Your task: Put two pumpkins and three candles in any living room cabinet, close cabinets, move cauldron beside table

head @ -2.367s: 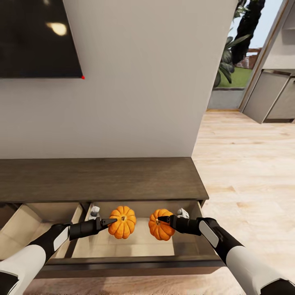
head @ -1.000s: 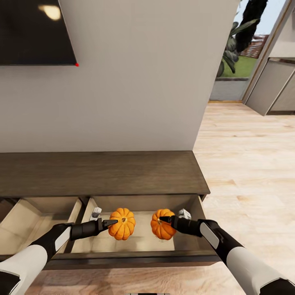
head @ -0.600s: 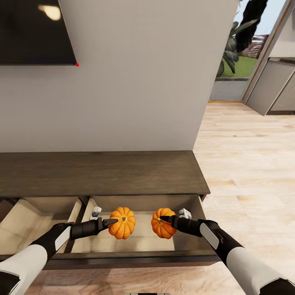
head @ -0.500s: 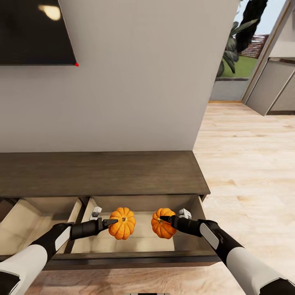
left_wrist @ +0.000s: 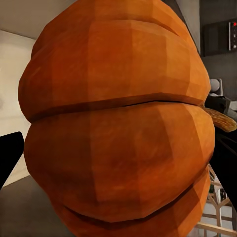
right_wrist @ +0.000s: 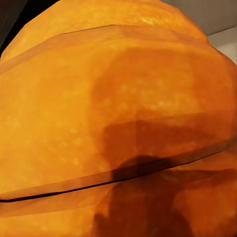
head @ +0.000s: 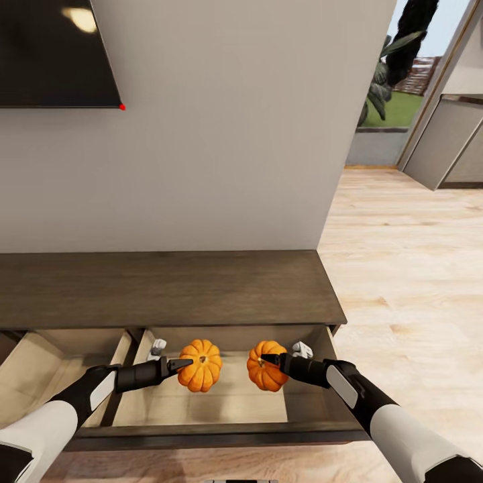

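Note:
Two orange ribbed pumpkins hang over the open right drawer of the long dark-brown cabinet (head: 168, 288). My left gripper (head: 182, 364) is shut on the left pumpkin (head: 200, 365), holding it at its stem side. My right gripper (head: 268, 359) is shut on the right pumpkin (head: 265, 366) in the same way. Both wrist views are close up on orange skin: the left pumpkin (left_wrist: 118, 118) and the right pumpkin (right_wrist: 118, 118). The candles, the cauldron and the table are out of view.
A second drawer (head: 40, 365) stands open to the left of the one under the pumpkins, its front edge (head: 215, 436) close to me. A dark wall screen (head: 47, 54) hangs above the cabinet. Pale wood floor (head: 402, 268) opens to the right toward grey cupboards.
The view has shifted a little, with the cabinet lower in frame than a second ago. Both pumpkins stay in my shut grippers over the open drawer, at nearly the same spots.

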Robot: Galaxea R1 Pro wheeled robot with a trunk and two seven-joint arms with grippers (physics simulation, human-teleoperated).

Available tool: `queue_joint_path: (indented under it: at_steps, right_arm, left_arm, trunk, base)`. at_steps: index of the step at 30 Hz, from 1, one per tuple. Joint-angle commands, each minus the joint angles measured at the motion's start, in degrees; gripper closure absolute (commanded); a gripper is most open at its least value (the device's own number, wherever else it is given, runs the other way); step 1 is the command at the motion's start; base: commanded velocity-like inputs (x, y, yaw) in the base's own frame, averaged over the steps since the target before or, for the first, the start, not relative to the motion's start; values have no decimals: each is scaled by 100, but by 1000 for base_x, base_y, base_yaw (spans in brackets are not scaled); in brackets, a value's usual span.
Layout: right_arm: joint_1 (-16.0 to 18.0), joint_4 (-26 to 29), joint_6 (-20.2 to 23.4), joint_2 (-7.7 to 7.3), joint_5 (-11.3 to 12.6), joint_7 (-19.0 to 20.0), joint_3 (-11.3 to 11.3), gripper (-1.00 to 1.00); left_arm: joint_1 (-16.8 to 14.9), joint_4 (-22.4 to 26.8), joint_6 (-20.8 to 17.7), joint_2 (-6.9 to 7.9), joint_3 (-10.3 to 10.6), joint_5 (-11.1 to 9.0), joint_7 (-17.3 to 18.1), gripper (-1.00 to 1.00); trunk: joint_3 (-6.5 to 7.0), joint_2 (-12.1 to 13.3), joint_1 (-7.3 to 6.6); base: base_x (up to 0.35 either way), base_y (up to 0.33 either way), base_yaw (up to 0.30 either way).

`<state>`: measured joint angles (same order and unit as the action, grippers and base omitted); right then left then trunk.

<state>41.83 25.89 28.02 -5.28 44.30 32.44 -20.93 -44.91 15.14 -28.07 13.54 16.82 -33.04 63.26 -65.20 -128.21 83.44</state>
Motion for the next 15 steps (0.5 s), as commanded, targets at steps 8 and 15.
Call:
queue_joint_path:
  at_steps: [8, 15]
  right_arm:
    - [2, 4, 2, 1, 3, -1, 1, 100]
    - [1, 4, 2, 1, 3, -1, 1, 100]
  left_arm:
    - [0, 7, 3, -1, -3, -1, 2, 100]
    - [0, 14, 3, 0, -3, -1, 2, 100]
  trunk:
    - [-144, -321, 176]
    - [-269, -602, 329]
  base:
    - [0, 0, 0]
    - [0, 0, 0]
